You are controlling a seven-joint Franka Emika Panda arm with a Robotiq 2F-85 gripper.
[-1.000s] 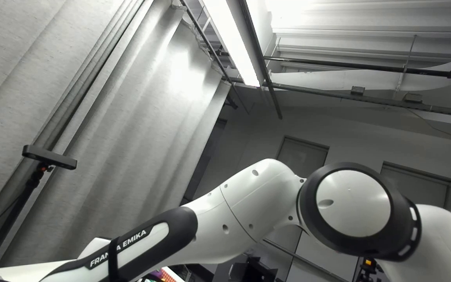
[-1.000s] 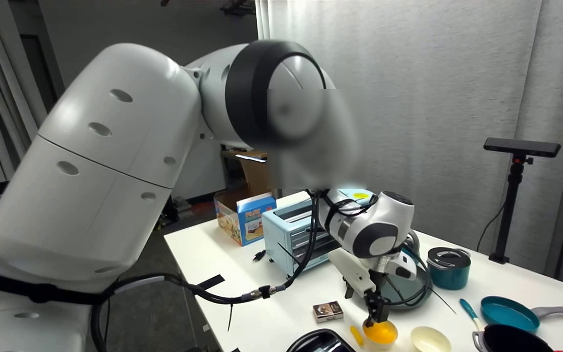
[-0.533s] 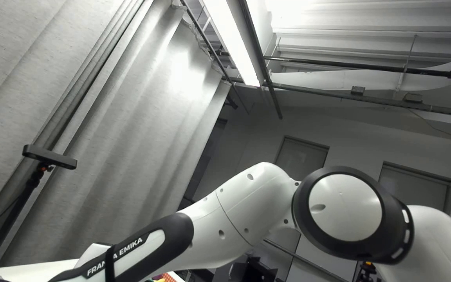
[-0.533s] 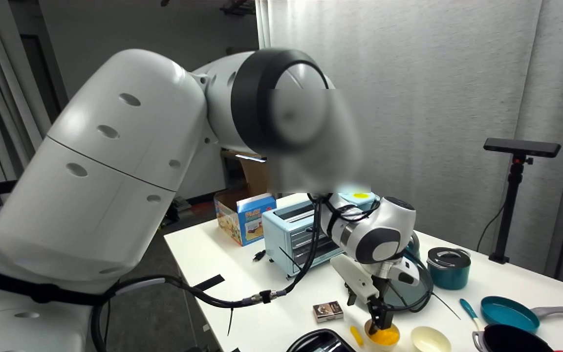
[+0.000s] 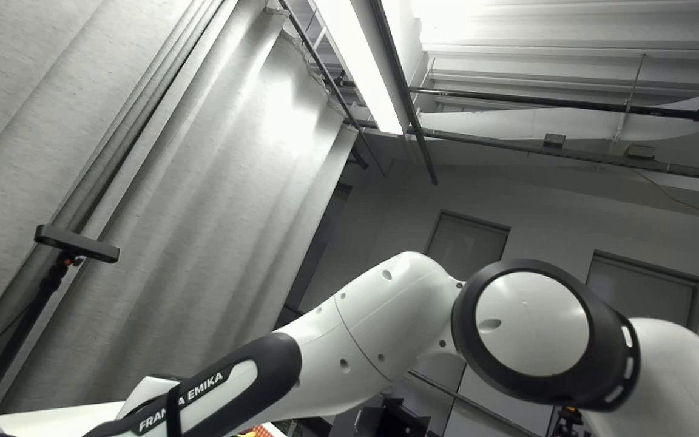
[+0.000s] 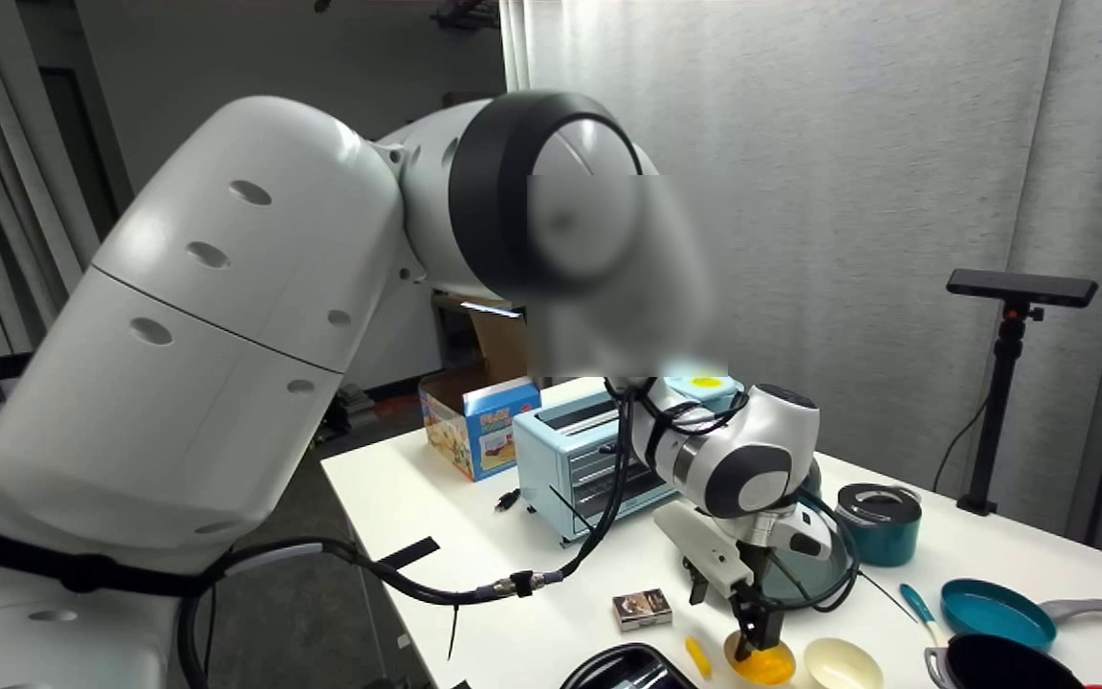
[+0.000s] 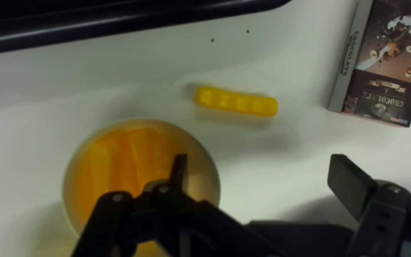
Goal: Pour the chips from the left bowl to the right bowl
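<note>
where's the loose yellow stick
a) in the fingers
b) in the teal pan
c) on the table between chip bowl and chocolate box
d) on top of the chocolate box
c: the wrist view shows the yellow stick on the table between the chip bowl and the chocolate box, touching neither.

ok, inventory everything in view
table: 1, white, underneath
chip bowl: 1, pale, table
chips: several, orange, in chip bowl
cream bowl: 1, cream, table
stick: 1, yellow, table
chocolate box: 1, brown, table
toaster: 1, blue, table
carton: 1, blue, table
pot: 1, teal, table
skillet: 1, teal, table
utensil: 1, teal-handled, table
pan: 1, black, table
rimmed object: 1, black, table
stand: 1, black, by curtain
arm: 1, white, overhead
tool: 1, black, at chip bowl
</note>
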